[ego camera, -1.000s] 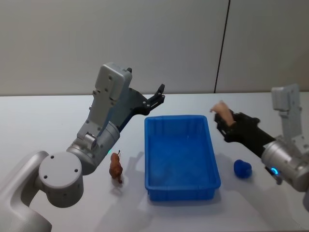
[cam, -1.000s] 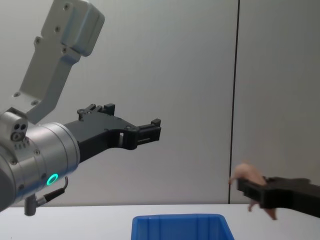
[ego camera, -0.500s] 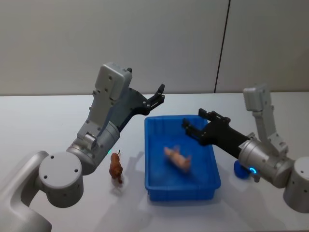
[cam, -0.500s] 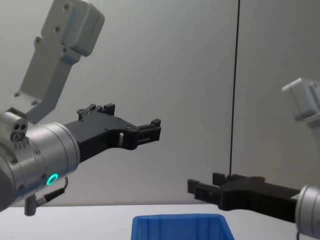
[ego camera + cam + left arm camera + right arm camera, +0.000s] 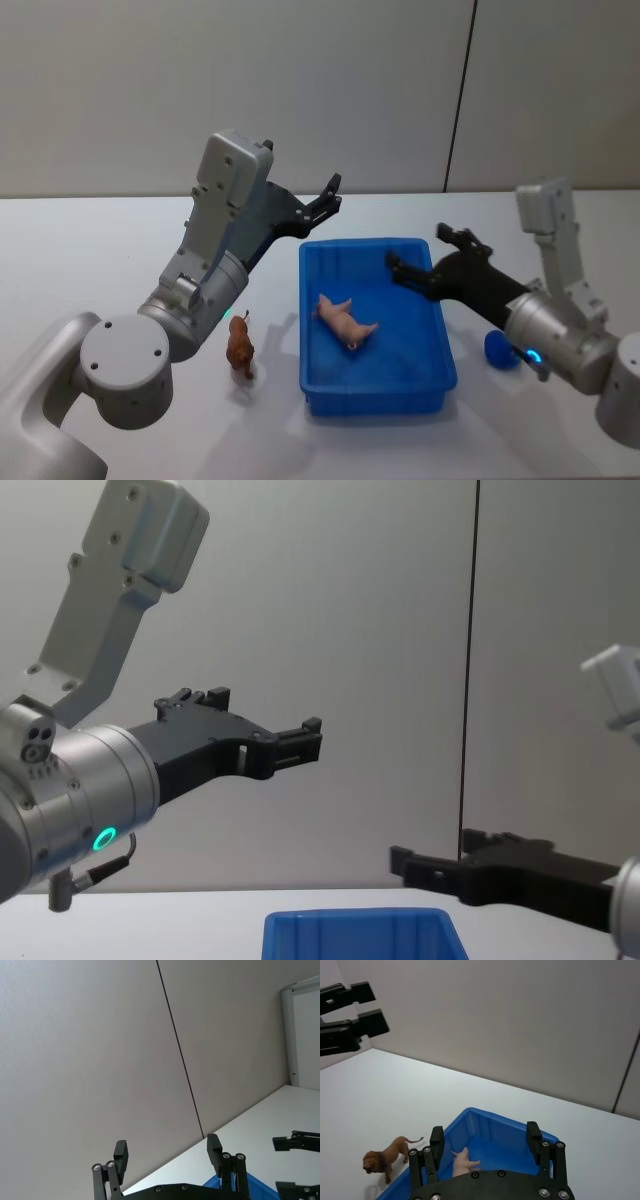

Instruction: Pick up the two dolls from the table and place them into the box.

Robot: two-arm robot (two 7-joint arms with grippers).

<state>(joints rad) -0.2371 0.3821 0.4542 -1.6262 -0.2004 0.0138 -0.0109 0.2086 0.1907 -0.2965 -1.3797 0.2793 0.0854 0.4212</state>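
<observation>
Jaws of the right gripper stand spread wide and hold nothing. It hovers over the far right part of the box, reaching in from the right, and the chest view shows it just above the rim. Below it, on the box floor near the middle, a pink pig lies tipped on its side; the right wrist view shows the pig just beyond the gripper's fingers. A brown lion stands upright on the white table just left of the box, close to its near left corner and apart from its wall. The left gripper hangs raised beyond the box's far left corner, likewise spread and empty. A small blue object sits on the table right of the box.
</observation>
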